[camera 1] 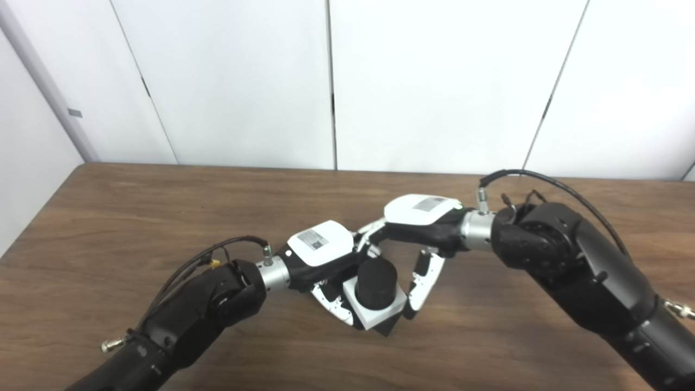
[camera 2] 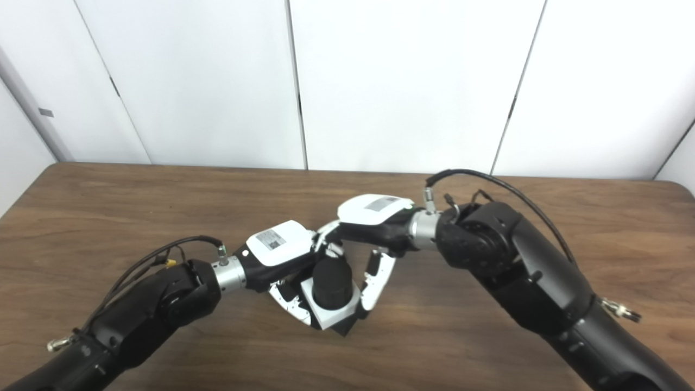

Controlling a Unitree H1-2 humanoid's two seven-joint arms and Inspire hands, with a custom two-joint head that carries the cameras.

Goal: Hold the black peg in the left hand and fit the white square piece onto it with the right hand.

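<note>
Black peg | stands through white square piece, bench centre | left robot hand at 9 o'clock grips assembly | right robot hand at 2 o'clock, fingers spread, thumb beside piece | fit appears seated; release remains.

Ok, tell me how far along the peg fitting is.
Looks mostly done: the white square piece already sits around the black peg, whose round top stands up through it. In hand: the left robot hand grips the assembly from the left, and the right robot hand has fingers at the piece's right edge. Left: whether it is fully seated cannot be seen; then release.
</note>
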